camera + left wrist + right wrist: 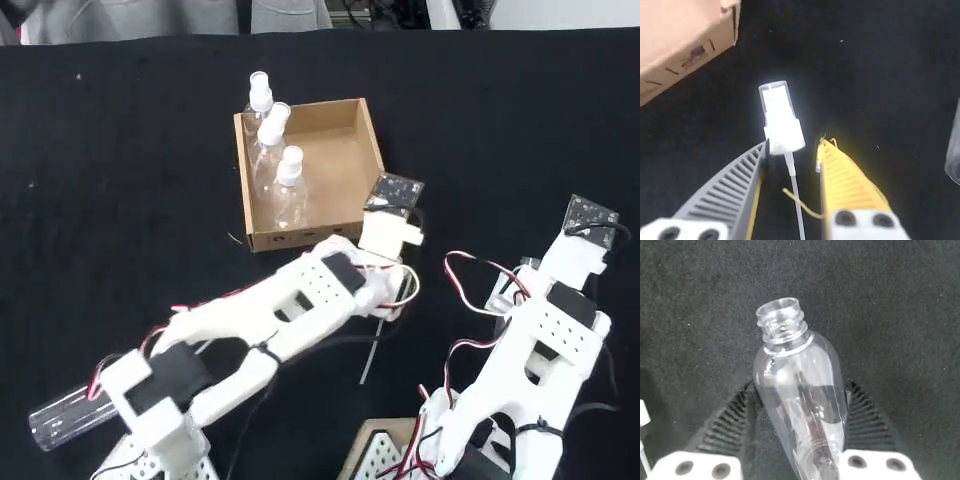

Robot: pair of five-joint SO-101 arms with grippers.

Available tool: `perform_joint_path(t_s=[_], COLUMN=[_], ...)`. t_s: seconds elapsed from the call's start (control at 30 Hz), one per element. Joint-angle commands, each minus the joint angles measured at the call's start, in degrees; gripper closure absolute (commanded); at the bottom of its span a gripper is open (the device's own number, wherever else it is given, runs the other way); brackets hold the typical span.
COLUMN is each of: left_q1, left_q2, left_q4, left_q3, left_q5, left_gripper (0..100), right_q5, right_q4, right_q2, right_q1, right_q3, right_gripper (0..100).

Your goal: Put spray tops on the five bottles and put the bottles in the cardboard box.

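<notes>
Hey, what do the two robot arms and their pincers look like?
The left arm and right arm are white plastic with black motors and red, white and black wires. The left pincer has one grey and one yellow ribbed finger; the right pincer has black ribbed fingers.

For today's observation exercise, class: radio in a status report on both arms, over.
Left fingers open around a spray top. Right fingers shut on an uncapped bottle. Three capped bottles in the box. Nothing blocking the box.

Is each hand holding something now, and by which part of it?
The right hand grips the clear, uncapped plastic bottle by its body, one finger on each side. The left hand is open around the white spray top, not gripping it.
</notes>
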State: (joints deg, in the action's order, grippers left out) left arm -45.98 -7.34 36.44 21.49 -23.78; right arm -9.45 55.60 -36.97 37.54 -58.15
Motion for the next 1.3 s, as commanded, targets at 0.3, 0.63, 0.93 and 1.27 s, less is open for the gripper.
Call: perform_joint_path(t_s=[0.3,0.63,0.93,1.27], left_q1=[-0.2,1.0,1.2,1.2], left_q2=[-11.0,-13.2,-13.8,-13.9], left_q4=[-0.4,1.9,22.3,28.6], left_q3=[-10.9,-13.2,-25.9,-26.8], left_q5=[-0.6,-0.6,-0.3,7.6], left_gripper=[85,88,92,92], right_q5=[0.4,0.4,0.4,0.4], right_q4=[-1.1,-1.1,-1.2,-1.2], right_q2=[-1.5,-1.5,-1.6,-1.8], right_q1=[1.0,1.0,1.0,1.0], right_q3=[0.3,0.3,0.0,-0.3], right_gripper=[87.4,87.4,87.4,87.4])
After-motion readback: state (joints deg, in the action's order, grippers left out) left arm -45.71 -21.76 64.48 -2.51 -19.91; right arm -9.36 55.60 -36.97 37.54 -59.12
